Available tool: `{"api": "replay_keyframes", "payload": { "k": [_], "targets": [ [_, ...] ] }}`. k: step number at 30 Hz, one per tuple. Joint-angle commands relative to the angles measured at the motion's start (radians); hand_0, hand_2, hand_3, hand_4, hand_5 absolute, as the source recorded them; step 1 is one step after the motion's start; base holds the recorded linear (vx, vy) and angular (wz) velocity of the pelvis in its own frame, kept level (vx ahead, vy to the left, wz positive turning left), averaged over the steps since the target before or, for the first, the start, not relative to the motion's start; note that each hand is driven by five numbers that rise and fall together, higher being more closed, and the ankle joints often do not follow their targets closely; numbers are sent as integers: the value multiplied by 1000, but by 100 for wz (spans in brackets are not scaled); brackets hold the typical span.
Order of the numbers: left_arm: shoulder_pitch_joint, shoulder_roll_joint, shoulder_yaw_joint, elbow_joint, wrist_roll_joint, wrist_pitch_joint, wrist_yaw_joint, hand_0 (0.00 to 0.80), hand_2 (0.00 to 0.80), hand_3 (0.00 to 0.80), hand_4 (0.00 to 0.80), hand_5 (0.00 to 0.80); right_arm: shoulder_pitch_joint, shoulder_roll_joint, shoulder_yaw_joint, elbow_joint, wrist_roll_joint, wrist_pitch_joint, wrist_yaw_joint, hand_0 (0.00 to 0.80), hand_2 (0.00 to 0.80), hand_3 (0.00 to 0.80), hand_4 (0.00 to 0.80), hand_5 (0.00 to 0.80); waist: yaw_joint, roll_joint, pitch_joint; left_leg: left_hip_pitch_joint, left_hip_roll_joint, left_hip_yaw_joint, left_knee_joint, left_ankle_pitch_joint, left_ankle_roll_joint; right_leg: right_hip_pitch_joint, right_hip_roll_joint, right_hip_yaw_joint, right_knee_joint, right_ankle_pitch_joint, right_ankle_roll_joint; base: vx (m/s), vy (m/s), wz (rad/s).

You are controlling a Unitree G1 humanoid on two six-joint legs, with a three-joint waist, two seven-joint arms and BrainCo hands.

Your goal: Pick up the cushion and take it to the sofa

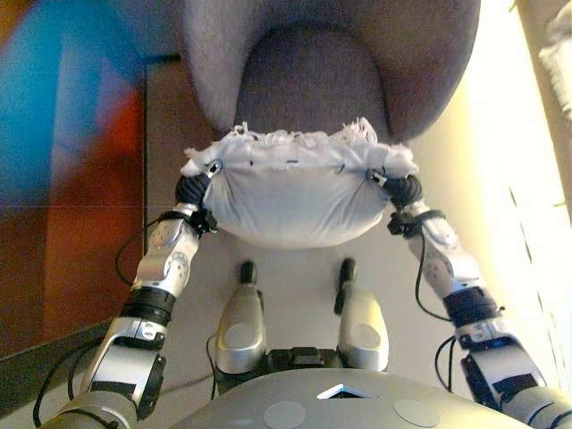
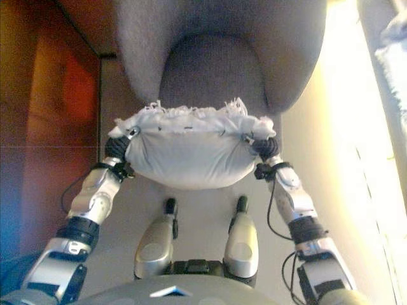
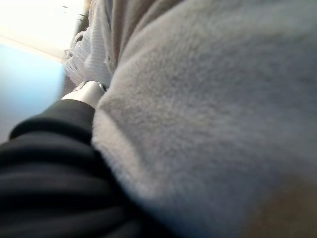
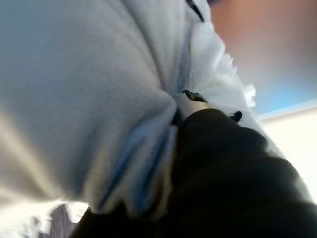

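A white cushion [image 1: 295, 201] with a fringed far edge hangs between my two hands, just in front of the grey sofa's seat [image 1: 313, 85]. My left hand [image 1: 190, 189] grips its left upper corner and my right hand [image 1: 404, 189] its right upper corner, so the cushion sags between them. In the left wrist view the cushion's soft cloth [image 3: 223, 124] fills the picture past the dark cover [image 3: 49, 163]. In the right wrist view the cloth [image 4: 74, 89] bunches into folds where my right hand [image 4: 223, 168] pinches it. Most of the fingers are buried in the cloth.
The sofa's curved grey back [image 1: 429, 63] wraps round the seat ahead. A reddish-brown panel [image 1: 71, 223] stands on the left. Bright pale floor [image 1: 500, 179] lies to the right, with a white cloth thing [image 1: 559, 54] at the far right edge.
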Motion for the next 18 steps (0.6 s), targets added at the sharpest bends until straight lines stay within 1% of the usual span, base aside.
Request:
{"api": "replay_keyframes", "payload": {
  "k": [1, 2, 3, 4, 5, 8, 10, 12, 16, 18],
  "targets": [
    [-14, -47, -9, -95, -4, -44, -58, 800, 800, 800, 800, 800, 34, 22, -31, -113, 51, -89, 27, 800, 800, 800, 800, 800, -2, 15, -156, 40, -4, 88, -45, 12, 50, 60, -23, -30, -14, 6, 23, 48, 47, 17],
    [-18, -47, -16, -99, -2, -32, -66, 800, 800, 800, 800, 800, 44, 22, -30, -128, 30, -106, 15, 800, 800, 800, 800, 800, -10, 15, -169, 61, 2, 122, -70, 21, 48, 74, -23, -50, -21, 9, 23, 42, 56, 33],
    [-18, -47, -17, -97, -4, -27, -74, 800, 800, 800, 800, 800, 48, 20, -27, -133, 12, -113, 3, 800, 800, 800, 800, 800, -14, 15, -179, 79, 5, 131, -85, 24, 47, 83, -20, -54, -25, 9, 24, 63, 73, 44],
    [-16, -49, -20, -90, -5, -29, -79, 800, 800, 800, 800, 800, 46, 16, -22, -130, 6, -110, 1, 800, 800, 800, 800, 800, -17, 16, -188, 98, 4, 129, -102, 24, 49, 92, -16, -52, -32, 7, 25, 62, 101, 32],
    [-12, -52, -22, -88, -3, -26, -77, 800, 800, 800, 800, 800, 43, 17, -12, -122, 6, -99, 3, 800, 800, 800, 800, 800, -21, 17, -200, 116, 2, 137, -120, 23, 53, 101, -11, -51, -42, 4, 27, 54, 110, 11],
    [-6, -47, -18, -89, -1, -18, -79, 800, 800, 800, 800, 800, 33, 13, -1, -107, -16, -70, 16, 800, 800, 800, 800, 800, -20, 17, -221, 140, -9, 146, -142, 19, 59, 114, -11, -42, -65, 18, 26, 34, 101, -9],
    [-6, -43, -8, -92, -1, -10, -86, 800, 800, 800, 800, 800, 26, 8, 8, -95, -21, -63, 25, 800, 800, 800, 800, 800, -23, 16, -230, 153, -13, 160, -152, 16, 64, 118, -13, -36, -74, 24, 26, 25, 109, -9],
    [-9, -40, -6, -88, 1, -12, -88, 800, 800, 800, 800, 800, 16, 7, 21, -80, -9, -55, 40, 800, 800, 800, 800, 800, -26, 14, -236, 159, -21, 167, -149, 7, 70, 118, -17, -24, -72, 32, 26, 2, 130, -12],
    [-19, -35, -11, -83, 24, -19, -106, 800, 800, 800, 800, 800, -4, 14, 28, -70, 47, -40, 64, 800, 800, 800, 800, 800, -31, 7, -234, 159, -47, 166, -128, -18, 95, 98, -40, 18, -18, 72, 28, -18, 130, -8],
    [-31, -26, -19, -87, 27, -23, -126, 800, 800, 800, 800, 800, -17, 16, 24, -69, 70, -22, 70, 800, 800, 800, 800, 800, -36, 5, -226, 155, -68, 154, -108, -33, 117, 53, -66, 58, 79, 142, 26, -75, 168, 3]
  ]
}}
